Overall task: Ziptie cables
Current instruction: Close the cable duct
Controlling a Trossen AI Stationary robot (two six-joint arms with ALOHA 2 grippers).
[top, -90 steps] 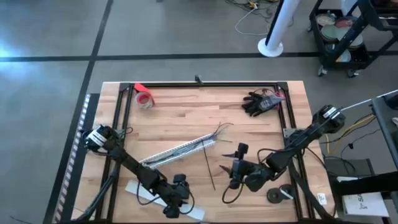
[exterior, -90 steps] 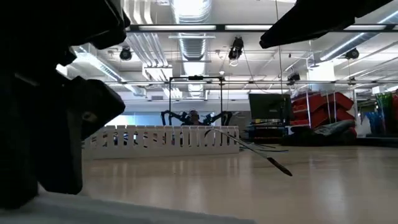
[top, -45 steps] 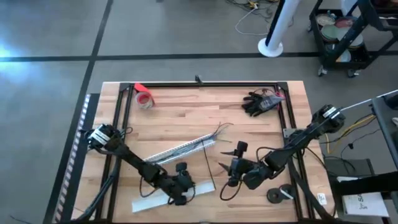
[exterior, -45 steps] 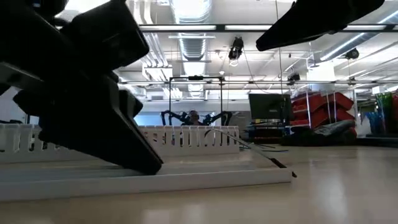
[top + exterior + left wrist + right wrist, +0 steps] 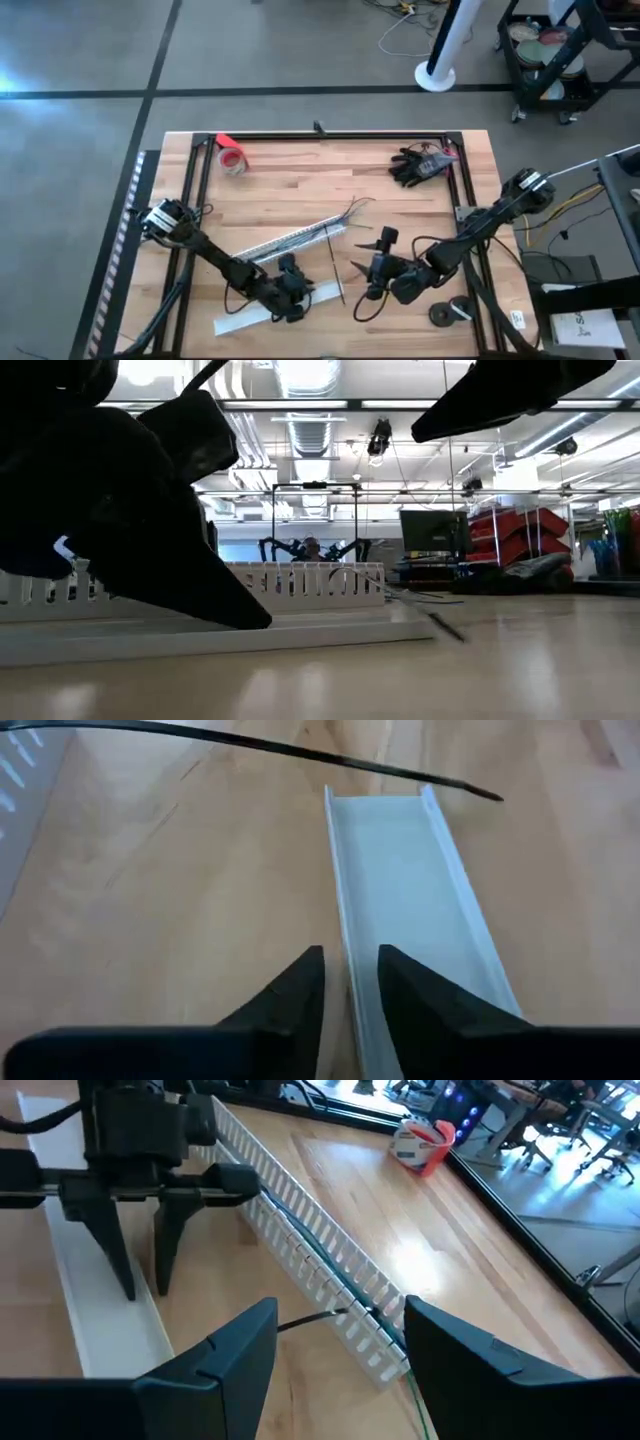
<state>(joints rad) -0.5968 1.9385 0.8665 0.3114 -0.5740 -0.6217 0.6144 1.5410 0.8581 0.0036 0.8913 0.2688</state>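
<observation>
Wooden table point(image 5: 300, 170), blue, green and grey cables point(image 5: 330, 1275) lying in slotted white duct point(image 5: 290, 240) at centre, left gripper point(image 5: 290, 297) fingers straddling far wall of flat white strip point(image 5: 410, 920), right gripper point(image 5: 366, 257) wide open, empty, just right of thin black ziptie point(image 5: 334, 262).

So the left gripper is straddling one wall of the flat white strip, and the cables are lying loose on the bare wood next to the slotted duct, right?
Not quite. The cables lie inside the slotted duct, running along its channel, not loose on the wood; the right wrist view shows it. The rest holds: the left gripper has its fingers open astride one wall of the flat white strip.
</observation>
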